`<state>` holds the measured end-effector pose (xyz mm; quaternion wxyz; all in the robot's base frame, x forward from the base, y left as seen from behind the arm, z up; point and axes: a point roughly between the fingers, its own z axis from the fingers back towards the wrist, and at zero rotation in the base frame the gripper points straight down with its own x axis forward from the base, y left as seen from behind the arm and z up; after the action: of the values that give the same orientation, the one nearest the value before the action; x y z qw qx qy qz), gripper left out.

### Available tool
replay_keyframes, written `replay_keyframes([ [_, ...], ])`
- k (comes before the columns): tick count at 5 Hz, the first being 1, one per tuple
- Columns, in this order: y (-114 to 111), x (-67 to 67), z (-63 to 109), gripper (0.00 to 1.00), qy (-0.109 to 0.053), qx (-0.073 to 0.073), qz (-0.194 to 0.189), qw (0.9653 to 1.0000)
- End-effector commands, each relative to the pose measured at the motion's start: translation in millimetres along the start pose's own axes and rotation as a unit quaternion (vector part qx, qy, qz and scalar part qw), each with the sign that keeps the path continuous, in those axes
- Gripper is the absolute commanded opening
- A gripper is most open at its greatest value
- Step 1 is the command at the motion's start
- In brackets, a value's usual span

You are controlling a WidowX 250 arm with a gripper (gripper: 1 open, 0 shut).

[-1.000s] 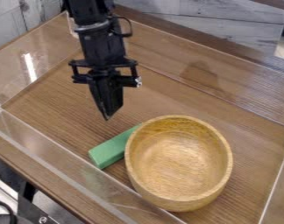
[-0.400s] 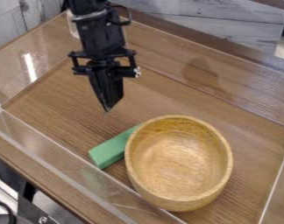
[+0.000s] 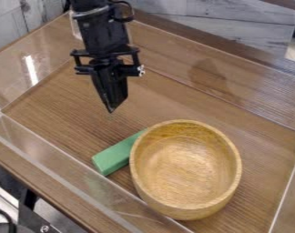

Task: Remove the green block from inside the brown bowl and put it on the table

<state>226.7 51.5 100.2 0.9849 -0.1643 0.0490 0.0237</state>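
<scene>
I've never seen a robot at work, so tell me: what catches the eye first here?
The black gripper hangs over the middle of the wood-grain table, its fingers shut to a point and holding nothing. Toward the front sits a big round brown bowl, empty inside. A bright green block lies flat on the table against the bowl's left side.
</scene>
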Motion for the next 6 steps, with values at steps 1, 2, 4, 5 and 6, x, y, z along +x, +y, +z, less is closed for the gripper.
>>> replay_keyframes([
  [1,-1.0,8.1,23.7,0.00,-0.042,0.011,-0.017,0.9989],
  [2,2.3,12.5,25.2,0.00,-0.047,0.009,-0.022,0.9986],
  [4,11.5,22.5,27.5,0.00,-0.059,0.007,-0.032,0.9977],
  [5,15.4,26.7,27.6,0.00,-0.063,0.006,-0.035,0.9974],
  [6,19.1,30.9,27.9,0.00,-0.067,0.005,-0.038,0.9970],
])
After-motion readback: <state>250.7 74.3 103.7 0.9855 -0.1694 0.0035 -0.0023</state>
